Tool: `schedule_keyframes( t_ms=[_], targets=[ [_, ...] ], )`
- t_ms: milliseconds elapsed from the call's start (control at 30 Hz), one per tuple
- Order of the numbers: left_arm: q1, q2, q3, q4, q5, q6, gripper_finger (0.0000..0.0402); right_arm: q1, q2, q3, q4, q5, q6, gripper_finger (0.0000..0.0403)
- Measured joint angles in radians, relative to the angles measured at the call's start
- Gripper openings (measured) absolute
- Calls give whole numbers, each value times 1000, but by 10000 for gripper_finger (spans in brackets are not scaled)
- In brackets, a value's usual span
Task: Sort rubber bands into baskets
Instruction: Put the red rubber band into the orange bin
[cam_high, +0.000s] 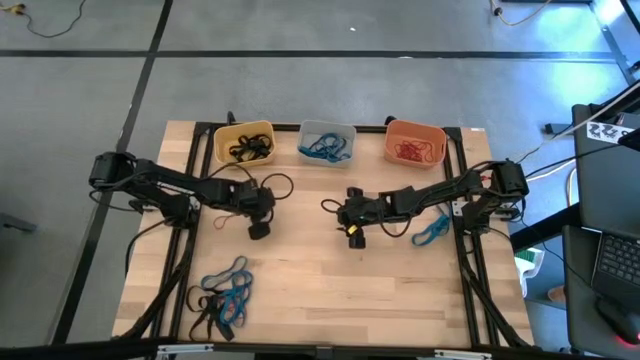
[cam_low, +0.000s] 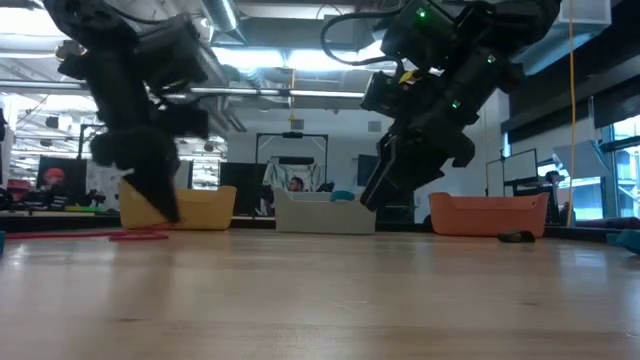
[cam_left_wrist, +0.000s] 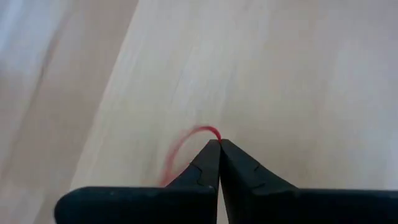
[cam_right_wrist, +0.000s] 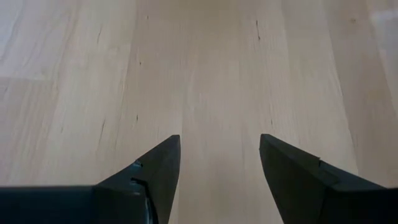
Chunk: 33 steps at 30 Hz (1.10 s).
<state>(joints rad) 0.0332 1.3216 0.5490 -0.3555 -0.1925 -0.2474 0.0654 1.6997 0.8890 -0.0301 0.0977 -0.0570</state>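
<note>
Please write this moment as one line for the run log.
left end effector: shut on red rubber band, at table | right end effector: open, empty, above table | baskets: partly filled

- Three baskets (cam_high: 326, 143) in a row along the tabletop (cam_high: 320, 290) top edge, high view.
- Loose rubber bands (cam_high: 224, 297) lie lower left; another bunch (cam_high: 432, 232) centre right.

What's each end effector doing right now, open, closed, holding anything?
Left end effector: closed, pinching a red rubber band at the table.
Right end effector: open, holding nothing.
</note>
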Motion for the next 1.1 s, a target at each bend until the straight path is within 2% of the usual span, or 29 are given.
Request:
schedule_keyframes(
  t_ms=[233,467,700,1100],
  targets=[
    [-29,-2,45,197,15,96,3,0,0,0,118,0,-9,220],
    [-65,-3,60,391,59,163,4,0,0,0,306,0,-39,220],
    [-87,-3,60,522,60,198,4,0,0,0,445,-1,-89,220],
    [-87,-4,60,674,60,244,8,0,0,0,493,-4,-81,220]
  ],
)
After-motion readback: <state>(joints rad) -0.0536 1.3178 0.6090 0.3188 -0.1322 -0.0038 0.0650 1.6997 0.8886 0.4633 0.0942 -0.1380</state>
